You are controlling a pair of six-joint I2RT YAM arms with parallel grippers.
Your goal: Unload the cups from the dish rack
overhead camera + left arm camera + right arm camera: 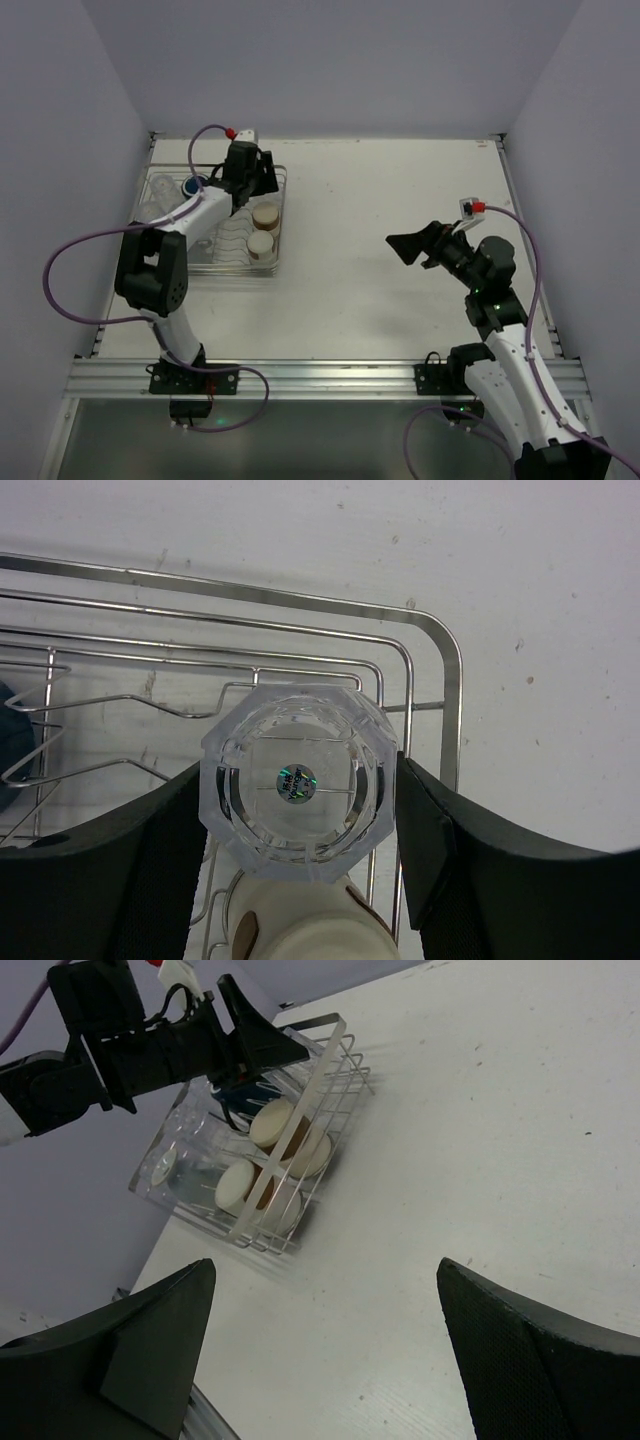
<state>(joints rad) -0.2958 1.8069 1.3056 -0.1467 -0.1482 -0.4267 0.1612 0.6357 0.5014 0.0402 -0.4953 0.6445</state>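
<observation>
The silver wire dish rack (232, 268) stands at the table's far left; it also shows in the left wrist view (445, 650) and the right wrist view (335, 1070). My left gripper (250, 178) reaches into its far right corner, and both fingers press the sides of an upside-down clear tumbler (298, 782). Two brown-tan cups (265, 216) (261, 243) lie in the rack's right side, one just under the tumbler (300, 930). A dark blue mug (192, 185) and clear tumblers (158, 188) sit at the rack's left. My right gripper (415, 250) is open, empty, above the table's right half.
White walls close in the table on the left, back and right. A metal rail (320, 378) with both arm bases runs along the near edge. The left arm's purple cable (60, 290) loops out past the left edge.
</observation>
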